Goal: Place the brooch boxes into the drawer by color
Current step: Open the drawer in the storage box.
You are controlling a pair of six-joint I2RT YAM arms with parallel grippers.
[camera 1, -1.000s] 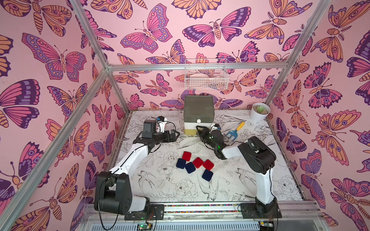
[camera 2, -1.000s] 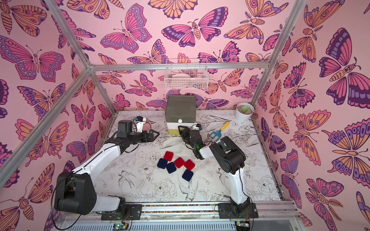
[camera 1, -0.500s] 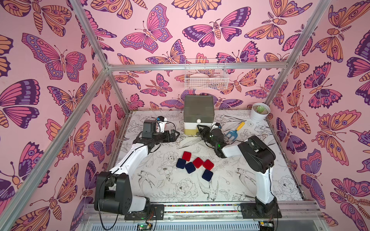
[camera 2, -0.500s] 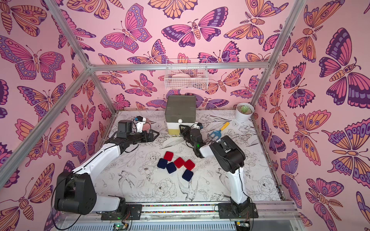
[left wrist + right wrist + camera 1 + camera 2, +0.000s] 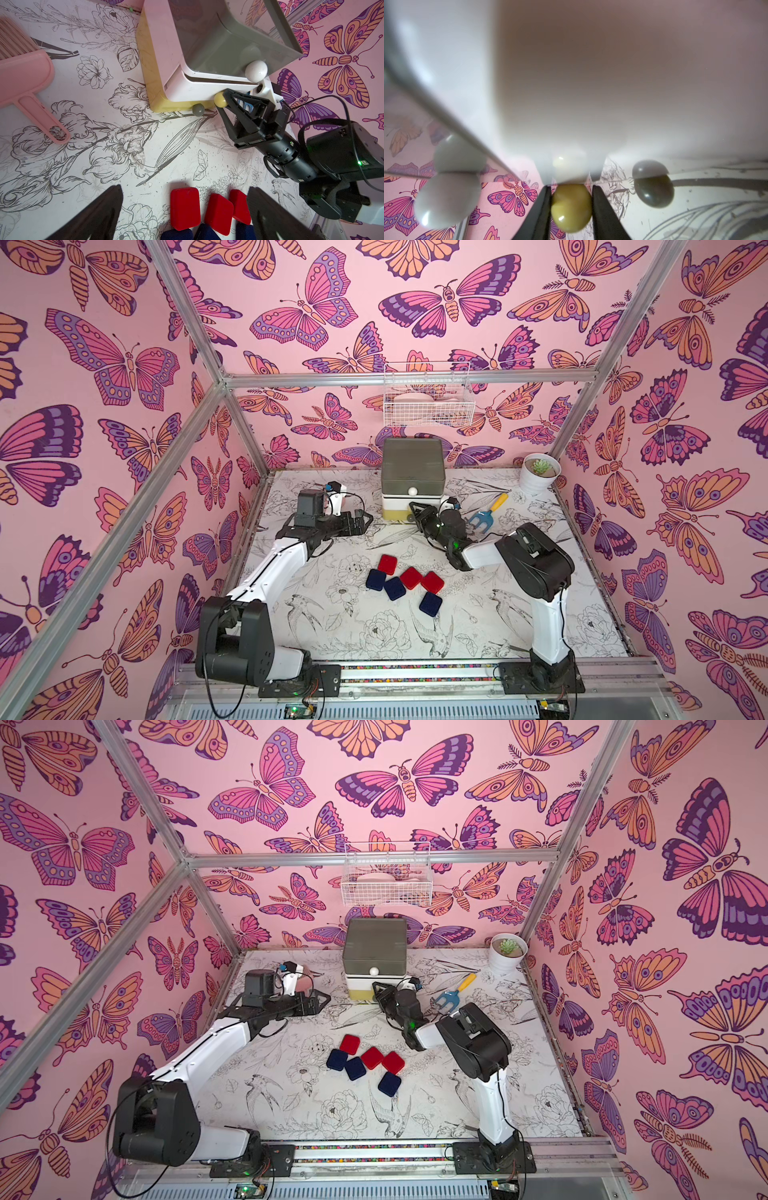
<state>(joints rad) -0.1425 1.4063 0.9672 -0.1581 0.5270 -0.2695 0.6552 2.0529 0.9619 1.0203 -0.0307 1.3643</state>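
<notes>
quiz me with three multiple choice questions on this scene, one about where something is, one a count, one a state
1. Where is the right pincer?
A. around the yellow knob on the drawer
B. over the red boxes
C. at the plant pot

2. How many red brooch boxes lie on the table?
A. two
B. three
C. four

3. What state is the left pincer in?
A. open and empty
B. shut on a navy box
C. shut on the white knob

Answers:
1 A: the right wrist view shows its fingers on either side of the yellow knob.
2 B: both top views show three red ones beside three navy boxes.
3 A: the left wrist view shows its fingers spread wide, gripping nothing.
</notes>
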